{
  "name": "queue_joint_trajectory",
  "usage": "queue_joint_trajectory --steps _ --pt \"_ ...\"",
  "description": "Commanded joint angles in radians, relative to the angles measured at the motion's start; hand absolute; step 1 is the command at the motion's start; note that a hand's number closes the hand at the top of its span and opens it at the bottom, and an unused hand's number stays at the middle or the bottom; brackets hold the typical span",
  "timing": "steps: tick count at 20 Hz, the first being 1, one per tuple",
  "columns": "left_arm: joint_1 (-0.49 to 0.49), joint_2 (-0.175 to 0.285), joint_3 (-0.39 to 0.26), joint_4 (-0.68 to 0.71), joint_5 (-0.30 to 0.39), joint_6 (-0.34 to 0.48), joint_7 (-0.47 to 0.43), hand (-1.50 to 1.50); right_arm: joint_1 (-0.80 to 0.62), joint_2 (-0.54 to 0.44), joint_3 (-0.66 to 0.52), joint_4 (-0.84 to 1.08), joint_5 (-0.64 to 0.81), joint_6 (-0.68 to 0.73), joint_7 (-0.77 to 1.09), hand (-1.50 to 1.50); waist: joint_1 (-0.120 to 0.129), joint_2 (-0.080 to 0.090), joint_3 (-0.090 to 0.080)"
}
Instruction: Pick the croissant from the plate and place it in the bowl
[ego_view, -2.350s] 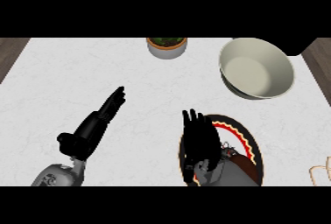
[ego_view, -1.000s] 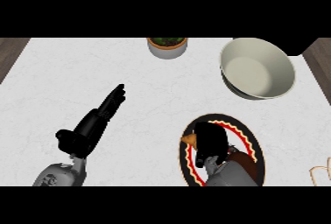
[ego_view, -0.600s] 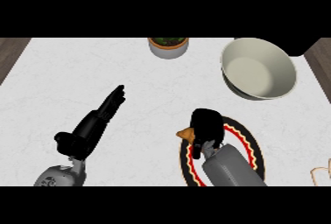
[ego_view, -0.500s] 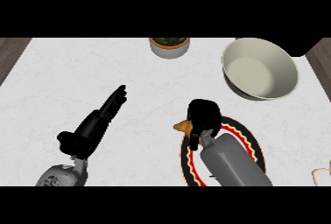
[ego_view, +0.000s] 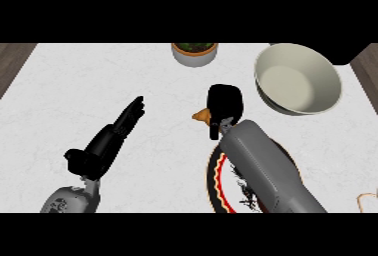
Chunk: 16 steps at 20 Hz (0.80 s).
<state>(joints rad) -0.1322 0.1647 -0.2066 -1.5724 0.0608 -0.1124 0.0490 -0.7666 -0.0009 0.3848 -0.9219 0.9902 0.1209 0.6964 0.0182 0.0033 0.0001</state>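
My right hand (ego_view: 224, 102) is curled round the croissant (ego_view: 200, 115), whose golden-brown end sticks out at the hand's left side; the rest of it is hidden. The hand hovers over the counter beyond the dark plate (ego_view: 218, 184) with a red zigzag rim, which my grey forearm largely covers. The cream bowl (ego_view: 297, 79) stands at the upper right, a short way right of the hand. My left hand (ego_view: 108, 139) rests open at the left, fingers straight and pointing up and right.
A small pot with a green plant (ego_view: 195, 51) stands at the counter's far edge, left of the bowl. A pale looped object (ego_view: 366, 200) shows at the right edge. Dark wood borders the white counter (ego_view: 74, 85) at both sides.
My right hand has closed on the croissant and lifted it off the plate, moving up the view toward the bowl. The left hand has stayed in place.
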Motion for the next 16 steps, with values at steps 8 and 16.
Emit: queue_joint_trajectory --steps 8,16 --pt "-0.02 0.029 0.045 -0.006 0.018 -0.025 0.038 0.0 -0.173 -0.039 -0.119 -0.163 0.101 -0.282 0.081 1.5 -0.015 -0.003 0.0" --pt "0.0 -0.018 0.013 -0.018 -0.021 -0.018 0.019 0.0 -0.149 -0.078 -0.242 -0.209 0.101 -0.318 0.099 1.5 -0.013 -0.003 0.0"
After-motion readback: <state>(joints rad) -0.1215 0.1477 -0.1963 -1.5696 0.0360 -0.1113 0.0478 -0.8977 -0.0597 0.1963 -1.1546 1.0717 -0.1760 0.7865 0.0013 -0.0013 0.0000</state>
